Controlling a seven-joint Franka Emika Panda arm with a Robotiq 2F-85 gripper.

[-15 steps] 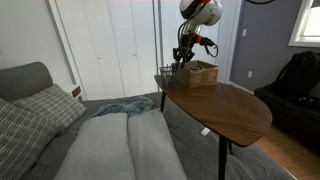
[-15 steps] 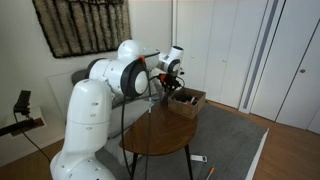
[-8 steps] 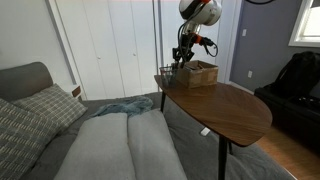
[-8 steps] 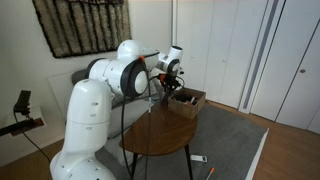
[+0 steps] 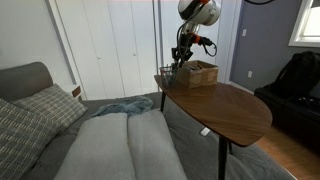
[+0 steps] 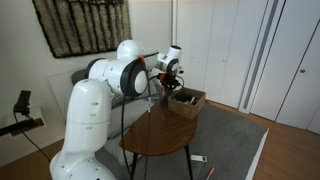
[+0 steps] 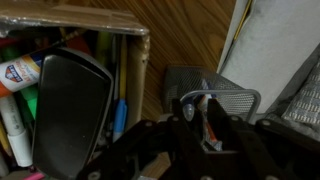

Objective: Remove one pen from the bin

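Observation:
The dark wire-mesh bin (image 7: 238,100) stands on the wooden table beside the tan box (image 7: 110,25). In the wrist view my gripper (image 7: 200,106) hangs right over the bin, its two fingers apart, not yet closed on a thin pen (image 7: 208,129) with orange and white on it. The pen's lower end is hidden behind the fingers. In both exterior views the gripper (image 5: 180,58) (image 6: 168,88) points down at the far corner of the table, just beside the tan box (image 5: 200,73) (image 6: 188,99). There the bin (image 5: 164,73) is a small dark shape.
The tan box holds several markers and a black oval object (image 7: 70,110). The round wooden table (image 5: 225,105) (image 6: 160,135) stands next to a grey couch with a pillow (image 5: 40,105). White closet doors (image 5: 110,40) are behind it. Small things lie on the floor (image 6: 200,160).
The gripper has shifted very slightly sideways and closed a little over the bin; nothing else has visibly moved.

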